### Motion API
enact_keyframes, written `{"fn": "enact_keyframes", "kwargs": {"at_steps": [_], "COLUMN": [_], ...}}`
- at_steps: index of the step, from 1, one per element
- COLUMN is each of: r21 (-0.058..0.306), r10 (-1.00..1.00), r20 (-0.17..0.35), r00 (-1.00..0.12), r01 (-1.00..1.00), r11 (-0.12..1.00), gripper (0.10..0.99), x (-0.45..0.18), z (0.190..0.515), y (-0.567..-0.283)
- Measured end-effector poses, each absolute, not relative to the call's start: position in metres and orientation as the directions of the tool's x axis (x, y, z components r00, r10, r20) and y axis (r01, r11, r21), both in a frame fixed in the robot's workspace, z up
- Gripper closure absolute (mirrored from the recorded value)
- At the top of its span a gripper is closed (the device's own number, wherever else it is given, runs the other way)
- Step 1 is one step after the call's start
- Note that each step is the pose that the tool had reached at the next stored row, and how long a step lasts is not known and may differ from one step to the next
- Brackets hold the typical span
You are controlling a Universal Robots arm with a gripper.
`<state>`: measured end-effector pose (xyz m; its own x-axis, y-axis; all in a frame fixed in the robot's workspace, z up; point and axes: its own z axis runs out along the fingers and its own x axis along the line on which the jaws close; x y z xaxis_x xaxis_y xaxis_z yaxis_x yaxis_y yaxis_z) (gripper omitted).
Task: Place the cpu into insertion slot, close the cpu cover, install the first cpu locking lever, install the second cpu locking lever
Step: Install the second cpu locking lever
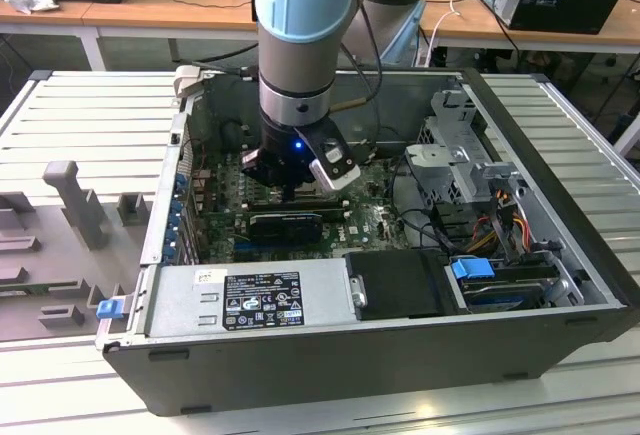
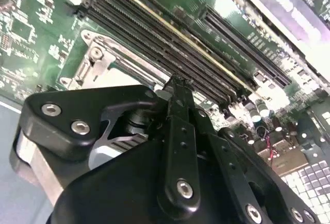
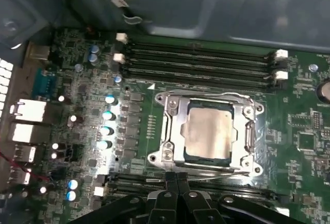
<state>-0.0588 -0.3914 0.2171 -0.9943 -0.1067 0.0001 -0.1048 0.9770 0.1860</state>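
In the first wrist view the cpu (image 3: 209, 131) lies flat in the insertion slot (image 3: 192, 157), its pale metal face showing through the window of the cpu cover (image 3: 172, 131). The cover lies flat on the socket. Thin wire levers run along two opposite sides of the socket (image 3: 206, 95) (image 3: 221, 170). My gripper (image 3: 172, 176) is shut, with its black fingertips together right at the socket edge beside one lever wire. The second wrist view has the fingertip (image 2: 178, 83) over the silvery socket frame (image 2: 98, 62). In the exterior view the gripper (image 1: 288, 191) hangs low over the green board inside the case.
Long black memory slots (image 3: 201, 62) run beside the socket, and more lie under the fingers (image 3: 129, 183). Capacitors (image 3: 108, 116) stand near the socket. The case holds a power supply (image 1: 250, 300), a drive cage (image 1: 450, 155) and cables (image 1: 500, 220). A grey fixture (image 1: 70, 205) sits outside, on the exterior view's left.
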Motion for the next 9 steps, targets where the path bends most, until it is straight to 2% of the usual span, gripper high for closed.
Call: {"fn": "enact_keyframes", "kwargs": {"at_steps": [1, 9], "r21": [0.204, 0.25], "r10": [-0.113, -0.113], "r20": [-0.002, -0.007], "r00": [-0.994, -0.994], "r01": [-0.111, -0.111], "r11": [0.973, 0.962], "gripper": [0.98, 0.98], "x": [-0.066, -0.072], "z": [0.215, 0.204], "y": [-0.392, -0.396]}}
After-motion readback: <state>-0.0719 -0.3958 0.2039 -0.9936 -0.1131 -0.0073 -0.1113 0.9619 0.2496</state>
